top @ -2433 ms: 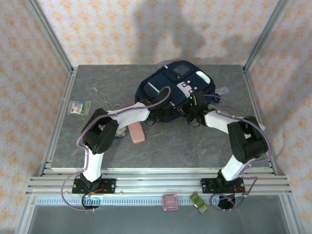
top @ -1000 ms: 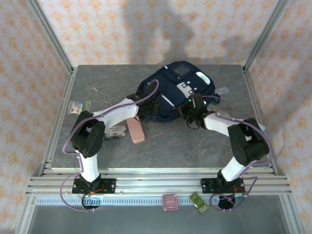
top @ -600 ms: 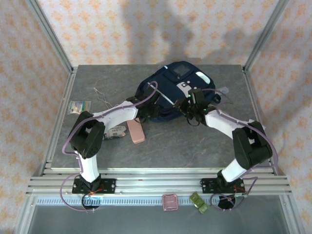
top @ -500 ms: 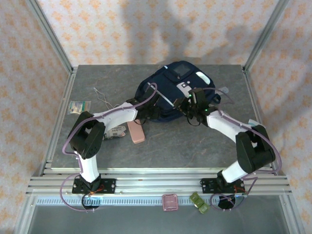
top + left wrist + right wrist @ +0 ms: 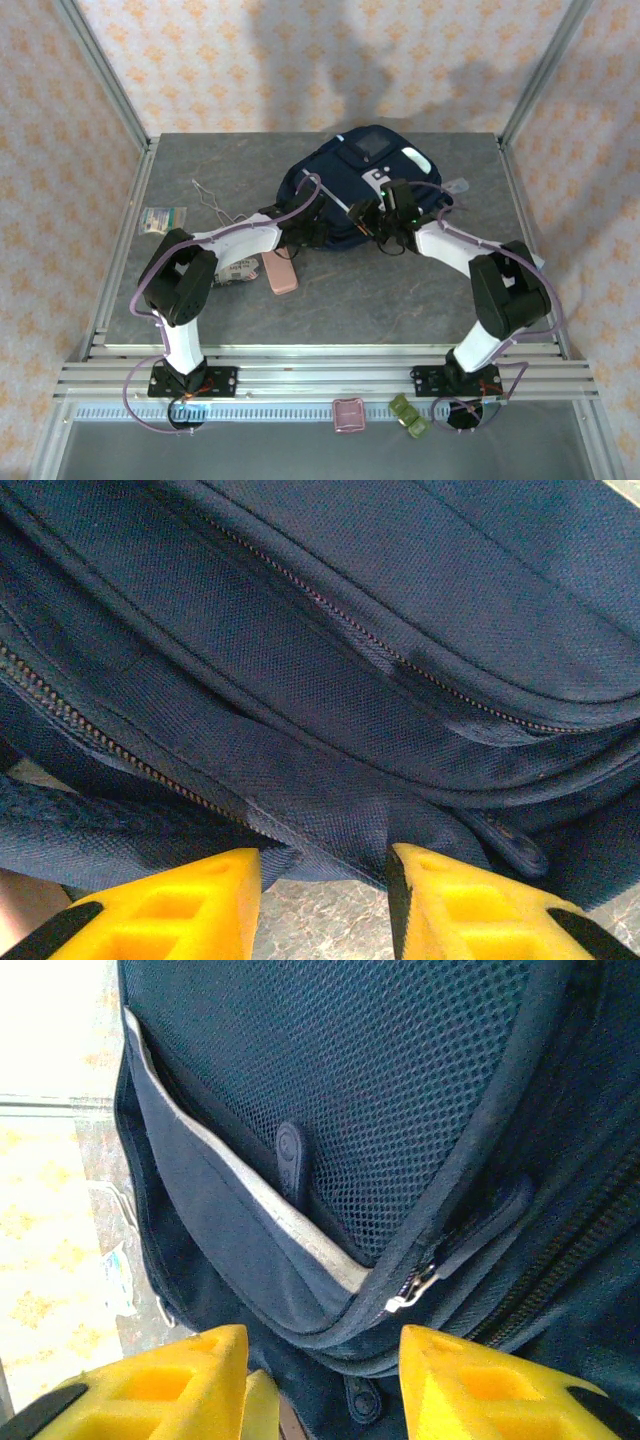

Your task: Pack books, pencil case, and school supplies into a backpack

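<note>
overhead, backpack [image 5: 370, 170] flat on the far middle of the table [image 5: 400, 290], front pocket with white patches facing up. at its near edge, left gripper [image 5: 314, 232] toward the left end and right gripper [image 5: 366, 217] more to the middle, near each other, both pointed into the navy fabric.

just on the near side of the left gripper, pencil case [image 5: 279, 272] flat on the table, right up against the backpack. just beside the case on the left, white printed packet [image 5: 237, 270], partly under the left forearm. at the right side of the backpack, clear packet [image 5: 458, 186], just beside the fabric. farther left, well apart from the backpack, greenish packet [image 5: 160, 220] and thin bent wire [image 5: 212, 200].

from the left wrist, yellow fingers [image 5: 170, 905] apart, with bare table in the gap and nothing clamped between. right above them the lower fold of the backpack, with zippers [image 5: 330, 607] running across the side; touching the fingers or not, cannot tell.

from the right wrist, yellow fingers [image 5: 150, 1380] apart as well, holding nothing. between and above them the dark edge of the backpack, then a mesh pocket [image 5: 400, 1080] with a pale lining strip [image 5: 250, 1200] along its open lip, and a small metal zipper pull [image 5: 408, 1298] hanging just over the gap. contact with the fabric: cannot tell.
</note>
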Available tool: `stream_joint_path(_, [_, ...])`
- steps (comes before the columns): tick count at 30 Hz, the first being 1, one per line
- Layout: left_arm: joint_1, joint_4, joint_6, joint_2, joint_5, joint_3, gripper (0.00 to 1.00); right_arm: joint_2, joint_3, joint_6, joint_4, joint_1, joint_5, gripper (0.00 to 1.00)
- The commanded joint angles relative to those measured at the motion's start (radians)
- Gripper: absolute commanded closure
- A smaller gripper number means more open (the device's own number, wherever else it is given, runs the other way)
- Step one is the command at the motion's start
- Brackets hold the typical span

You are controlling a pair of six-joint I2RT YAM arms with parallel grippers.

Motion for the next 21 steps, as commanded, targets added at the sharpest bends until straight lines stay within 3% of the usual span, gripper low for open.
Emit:
stream_joint_path(1, [-0.007, 0.006, -0.001, -0.029, 0.008, -0.004, 0.6, 0.02, -0.003, 0.036, 0.064, 0.01, -0.018, 0.57])
stream_joint_path(9, [-0.013, 0.006, -0.001, -0.009, 0.019, 0.006, 0.6, 0.121, 0.071, 0.079, 0.064, 0.012, -0.03, 0.59])
stream_joint_path(21, [-0.021, 0.013, -0.003, 0.012, 0.022, 0.009, 0.61, 0.143, 0.005, 0.185, 0.118, 0.024, -0.004, 0.58])
